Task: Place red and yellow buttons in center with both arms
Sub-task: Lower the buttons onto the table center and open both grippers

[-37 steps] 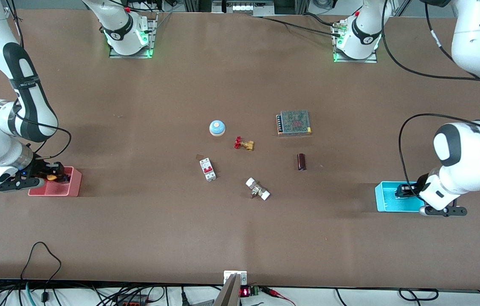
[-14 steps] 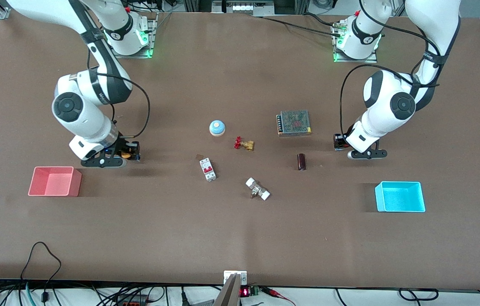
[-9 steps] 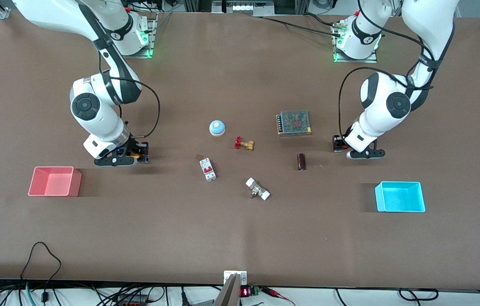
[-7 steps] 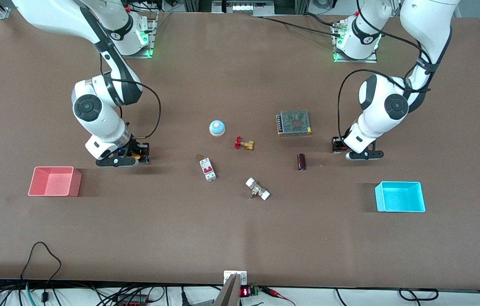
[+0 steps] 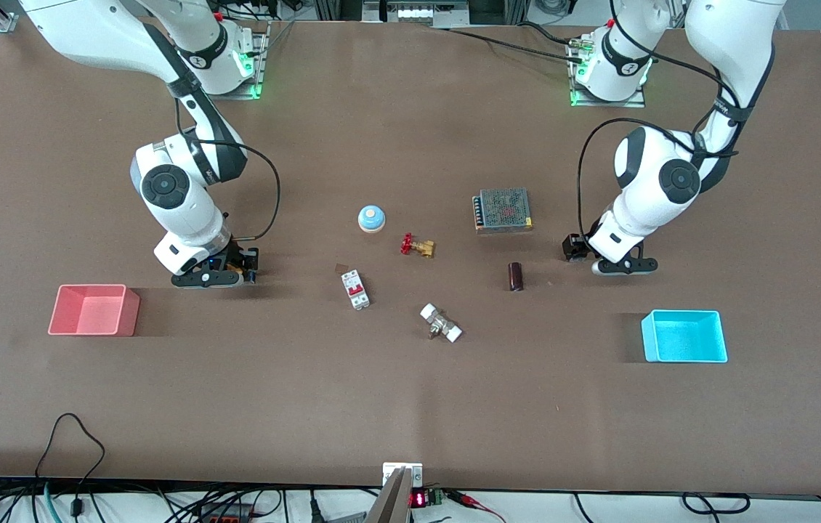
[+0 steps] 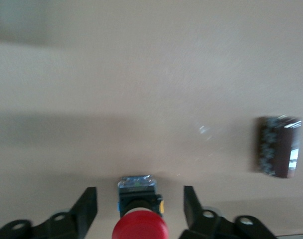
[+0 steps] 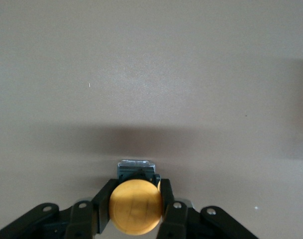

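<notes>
The red button (image 6: 140, 226) stands on the brown tabletop between the open fingers of my left gripper (image 6: 140, 209), with a gap on each side. In the front view it is a small dark block (image 5: 570, 247) at my left gripper (image 5: 576, 250), beside the dark cylinder and toward the left arm's end. My right gripper (image 7: 135, 199) is shut on the yellow button (image 7: 135, 206), its fingers pressed on the cap's sides. It holds the button low over bare table (image 5: 238, 267), between the pink bin and the circuit breaker.
In the middle lie a blue-domed bell (image 5: 371, 218), a brass valve with a red handwheel (image 5: 416, 246), a white and red circuit breaker (image 5: 355, 288), a white-ended fitting (image 5: 441, 323), a mesh-topped box (image 5: 503, 210) and a dark cylinder (image 5: 516, 276). There is a pink bin (image 5: 93, 310) and a cyan bin (image 5: 684, 336).
Both arms have come from the bins toward the middle of the table. The right gripper has moved a little farther toward the middle with the yellow button. The left gripper is still moving.
</notes>
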Controlling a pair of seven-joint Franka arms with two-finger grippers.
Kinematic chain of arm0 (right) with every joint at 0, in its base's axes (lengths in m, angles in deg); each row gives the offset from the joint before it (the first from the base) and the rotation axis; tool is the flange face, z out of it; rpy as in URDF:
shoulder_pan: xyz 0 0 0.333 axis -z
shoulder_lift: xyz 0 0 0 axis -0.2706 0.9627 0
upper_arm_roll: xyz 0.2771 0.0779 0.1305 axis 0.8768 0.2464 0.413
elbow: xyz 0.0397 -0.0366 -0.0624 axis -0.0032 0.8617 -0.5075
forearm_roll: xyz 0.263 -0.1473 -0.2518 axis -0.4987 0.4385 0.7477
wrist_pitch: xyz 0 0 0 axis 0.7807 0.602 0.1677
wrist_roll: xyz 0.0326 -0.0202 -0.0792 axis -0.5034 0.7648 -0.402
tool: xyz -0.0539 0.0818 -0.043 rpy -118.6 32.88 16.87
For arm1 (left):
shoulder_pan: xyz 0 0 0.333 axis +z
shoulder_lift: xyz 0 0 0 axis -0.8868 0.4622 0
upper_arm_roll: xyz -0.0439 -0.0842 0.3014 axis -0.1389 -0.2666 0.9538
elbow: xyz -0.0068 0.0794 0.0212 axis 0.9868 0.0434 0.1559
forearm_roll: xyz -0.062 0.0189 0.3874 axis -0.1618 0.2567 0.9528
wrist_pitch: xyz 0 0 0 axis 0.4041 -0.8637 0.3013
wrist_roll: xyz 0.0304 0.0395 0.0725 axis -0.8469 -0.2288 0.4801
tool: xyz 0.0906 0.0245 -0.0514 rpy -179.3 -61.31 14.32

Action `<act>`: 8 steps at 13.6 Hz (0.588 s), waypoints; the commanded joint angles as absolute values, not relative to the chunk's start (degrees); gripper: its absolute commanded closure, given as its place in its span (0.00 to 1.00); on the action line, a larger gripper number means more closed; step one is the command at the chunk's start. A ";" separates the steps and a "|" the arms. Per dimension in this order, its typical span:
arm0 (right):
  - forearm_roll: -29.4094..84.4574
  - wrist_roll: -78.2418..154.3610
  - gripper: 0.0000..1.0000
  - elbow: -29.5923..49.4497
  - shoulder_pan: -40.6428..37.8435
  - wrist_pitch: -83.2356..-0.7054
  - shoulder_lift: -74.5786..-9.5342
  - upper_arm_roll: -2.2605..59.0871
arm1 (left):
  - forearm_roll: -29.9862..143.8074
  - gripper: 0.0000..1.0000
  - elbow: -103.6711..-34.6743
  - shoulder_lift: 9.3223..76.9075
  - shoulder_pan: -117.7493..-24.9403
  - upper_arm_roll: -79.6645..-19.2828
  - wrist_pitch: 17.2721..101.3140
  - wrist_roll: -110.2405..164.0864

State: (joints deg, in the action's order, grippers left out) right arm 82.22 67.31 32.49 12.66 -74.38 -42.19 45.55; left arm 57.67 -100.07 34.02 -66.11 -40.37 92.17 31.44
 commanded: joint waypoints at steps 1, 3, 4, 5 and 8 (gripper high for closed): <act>83.88 69.10 0.41 32.55 12.71 -75.24 -41.61 45.20 | 56.85 0.00 -95.79 25.95 -65.20 -40.55 81.65 30.76; 83.88 69.54 0.13 32.29 12.71 -75.15 -41.70 45.20 | 57.11 0.00 -87.98 25.32 -63.89 -39.85 71.73 30.76; 83.53 69.63 0.04 32.11 12.71 -75.15 -41.70 45.20 | 57.20 0.00 -84.11 25.32 -62.22 -39.15 68.37 30.67; 83.27 69.55 0.02 31.59 12.71 -74.97 -41.88 45.20 | 57.20 0.00 -80.76 25.32 -61.08 -38.54 66.34 30.23; 82.83 68.76 0.00 29.04 13.15 -73.40 -43.62 45.29 | 58.08 0.00 -74.06 25.75 -60.80 -34.76 61.49 26.02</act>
State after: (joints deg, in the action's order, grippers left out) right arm 82.42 68.07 30.77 12.74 -74.71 -42.13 45.07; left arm 57.73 -78.58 23.91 -60.77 -36.12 64.16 28.72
